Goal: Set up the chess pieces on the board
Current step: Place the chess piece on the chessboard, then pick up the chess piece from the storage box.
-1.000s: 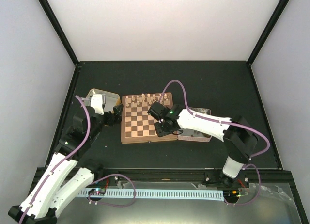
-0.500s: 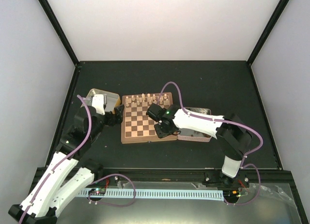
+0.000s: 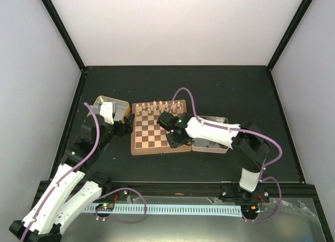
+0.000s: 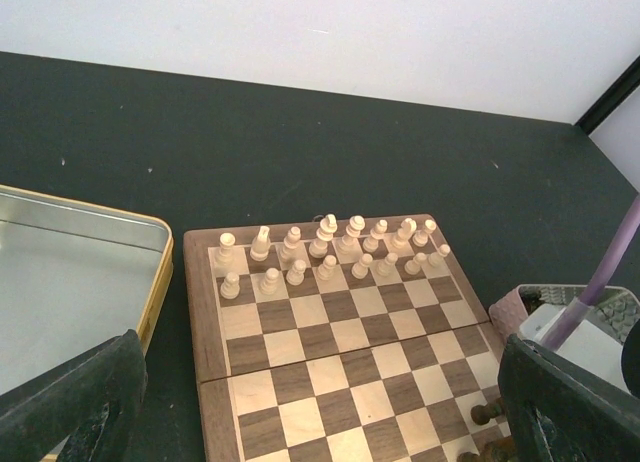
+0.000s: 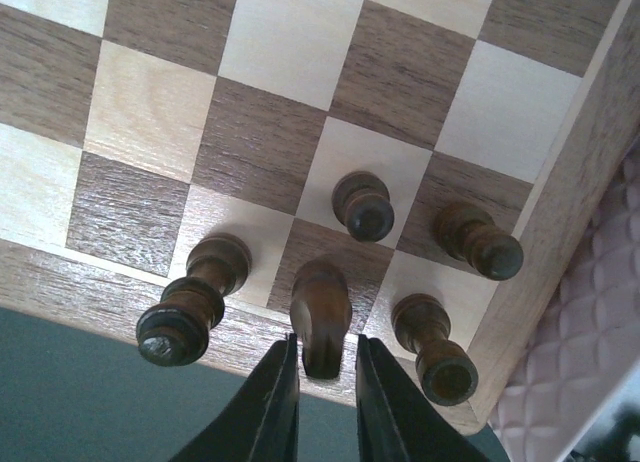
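Our right gripper [image 5: 325, 344], barely parted, straddles a dark piece [image 5: 320, 312] at the board [image 5: 150, 112] six-o'clock rim, neighbours [image 5: 432, 347] crowding; it drifted toward nine o'clock. Left gripper [image 4: 320, 412] gapes.

Gold tin [image 4: 160, 272], pink basket [image 3: 219, 119], pale cream pieces [image 4: 325, 247], dark table [image 4: 300, 132].

board [image 3: 149, 136] sits on the dark table [image 3: 209, 90], pale pieces [image 3: 155, 108] lined along its far edge. right gripper [image 3: 175, 141] over the near right corner. left gripper [image 3: 124, 128] just off the left rim, near a gold tin [image 3: 110, 102].
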